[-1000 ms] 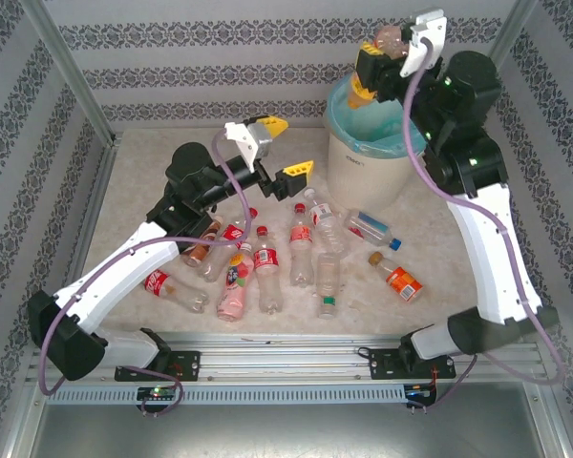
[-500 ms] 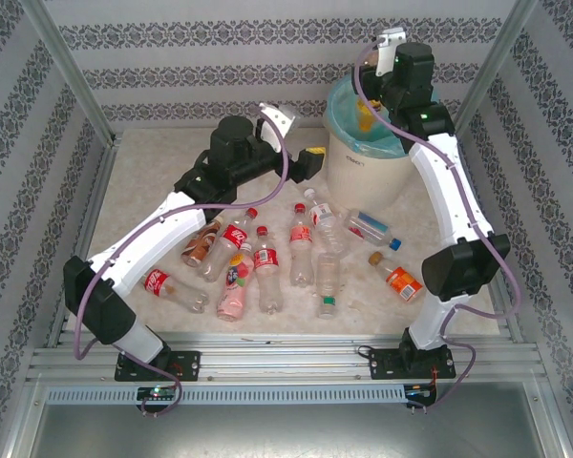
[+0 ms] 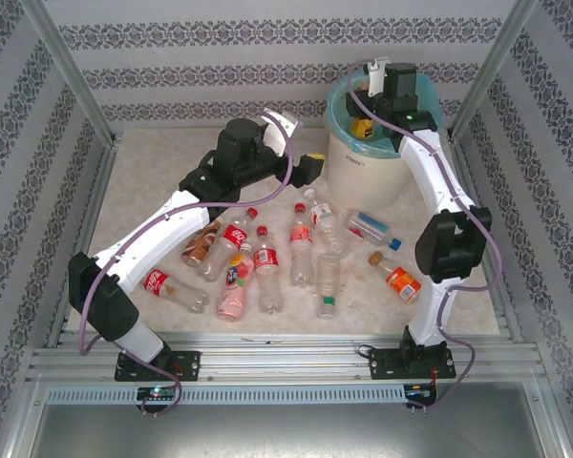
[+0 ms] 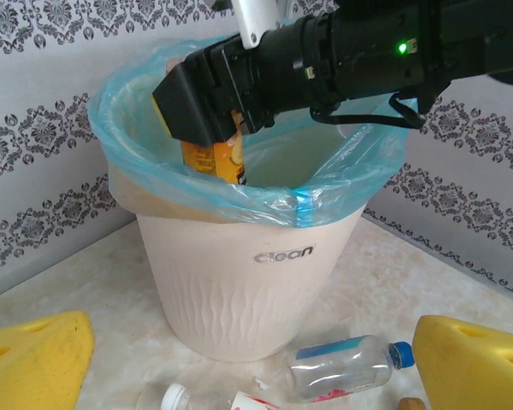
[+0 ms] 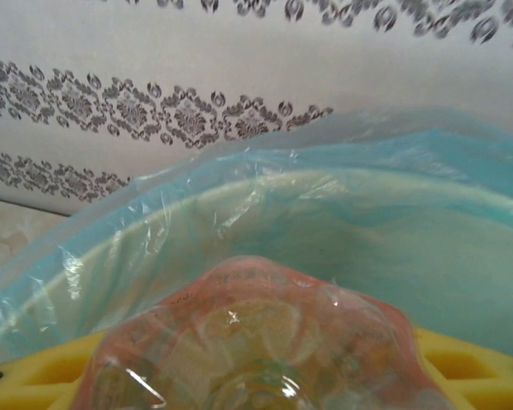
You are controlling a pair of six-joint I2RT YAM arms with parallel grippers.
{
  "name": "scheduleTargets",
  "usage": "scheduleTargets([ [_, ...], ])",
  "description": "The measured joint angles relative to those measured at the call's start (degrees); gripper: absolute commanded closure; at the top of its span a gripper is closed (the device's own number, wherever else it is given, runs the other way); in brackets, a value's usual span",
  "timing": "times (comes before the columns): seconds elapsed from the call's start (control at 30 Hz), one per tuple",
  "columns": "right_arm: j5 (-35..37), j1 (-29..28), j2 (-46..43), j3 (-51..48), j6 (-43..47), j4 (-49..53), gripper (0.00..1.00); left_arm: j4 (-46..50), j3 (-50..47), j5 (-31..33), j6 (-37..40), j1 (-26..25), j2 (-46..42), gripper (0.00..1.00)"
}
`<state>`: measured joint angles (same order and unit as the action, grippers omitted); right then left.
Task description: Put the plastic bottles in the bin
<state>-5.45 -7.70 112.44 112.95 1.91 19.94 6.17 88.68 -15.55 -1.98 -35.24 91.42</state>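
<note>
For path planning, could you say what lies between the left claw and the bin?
Left wrist view: a blue-capped bottle lies before the bin, ahead of the left claw.

Lab booth: wallpapered walls (image 3: 220,48), aluminium frame (image 3: 286,355)

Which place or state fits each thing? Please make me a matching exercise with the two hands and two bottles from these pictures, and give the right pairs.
Things
1. right hand
2. left hand
3. blue-capped bottle
4. pink bottle

Places or states
A. lying on the table at the foot of the bin
B. open, in the air, facing the bin
C. lying beside red-capped bottles, away from the bin
D. at the bin's mouth, gripping a reddish bottle

Pairs: 1-D, 2-B, 3-A, 4-C
</note>
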Motion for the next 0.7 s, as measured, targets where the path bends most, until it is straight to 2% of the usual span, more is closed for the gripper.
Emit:
scheduleTargets([
  [0.1, -0.5, 0.0, 0.7, -0.2, 0.0, 0.0, 0.44, 0.1, 0.0, 0.4, 0.0, 0.0, 0.3, 0.04],
  [0.23, -1.2, 0.0, 0.7, -0.2, 0.0, -0.1, 0.32, 0.1, 0.0, 0.9, 0.0, 0.1, 0.7, 0.04],
  [0.33, -1.7, 0.0, 0.7, -0.2, -0.2, -0.1, 0.27, 0.3, 0.0, 0.9, 0.0, 0.1, 0.8, 0.04],
  [0.7, -5.2, 0.0, -0.2, -0.2, -2.2, -1.0, 0.26, 0.3, 0.0, 0.9, 0.0, 0.1, 0.8, 0.04],
])
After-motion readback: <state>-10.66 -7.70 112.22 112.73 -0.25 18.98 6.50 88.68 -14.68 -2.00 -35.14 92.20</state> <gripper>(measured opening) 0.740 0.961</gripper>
